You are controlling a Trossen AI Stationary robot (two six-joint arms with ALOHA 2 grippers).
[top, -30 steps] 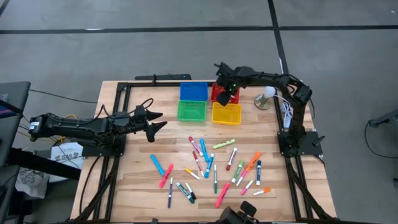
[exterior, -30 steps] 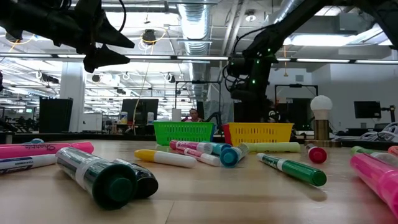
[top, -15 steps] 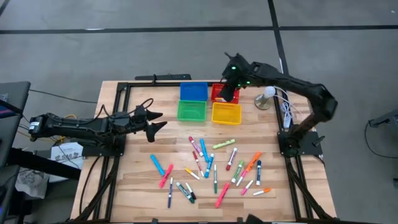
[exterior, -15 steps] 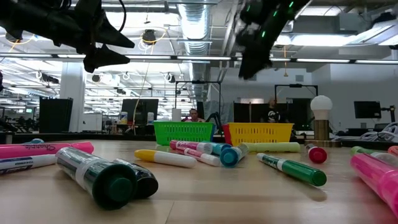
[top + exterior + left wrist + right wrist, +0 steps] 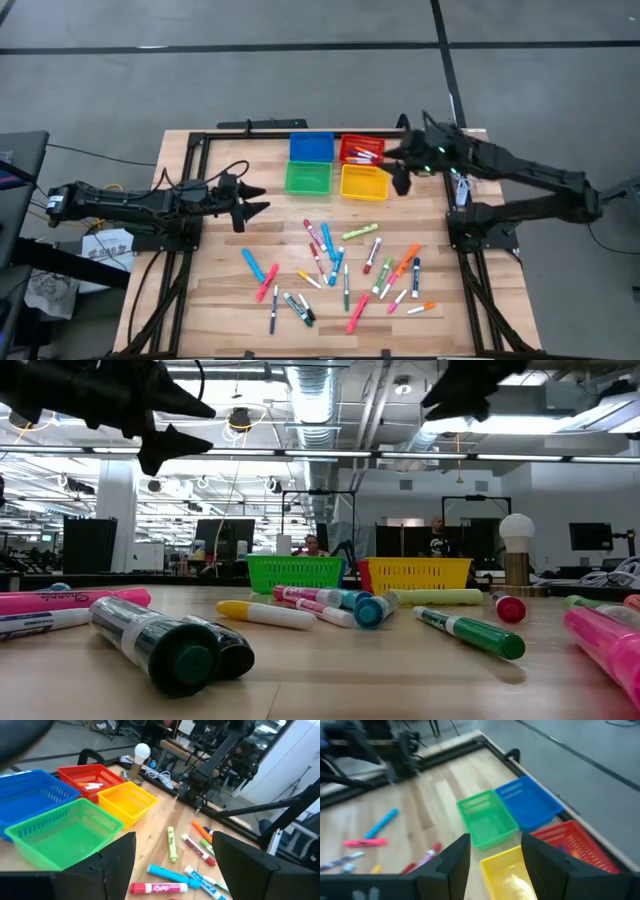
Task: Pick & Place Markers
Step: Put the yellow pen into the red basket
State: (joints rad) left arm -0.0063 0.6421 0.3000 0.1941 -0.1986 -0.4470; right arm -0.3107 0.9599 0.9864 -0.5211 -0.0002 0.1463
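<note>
spanning a grey floor (image 5: 300, 90), wooden table (image 5: 215, 290) holds scattered markers (image 5: 345, 265).

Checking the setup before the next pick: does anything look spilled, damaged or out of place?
Nothing looks damaged. The markers lie scattered loose on the table, a few already in the red bin; green, blue and yellow bins look empty.

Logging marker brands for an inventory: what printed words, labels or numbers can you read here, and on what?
"EXPO": on the red-capped white marker in the left wrist view.
"Sharpie", only faintly: on the pink marker in the low view.
Print on other markers: too small to read.
</note>
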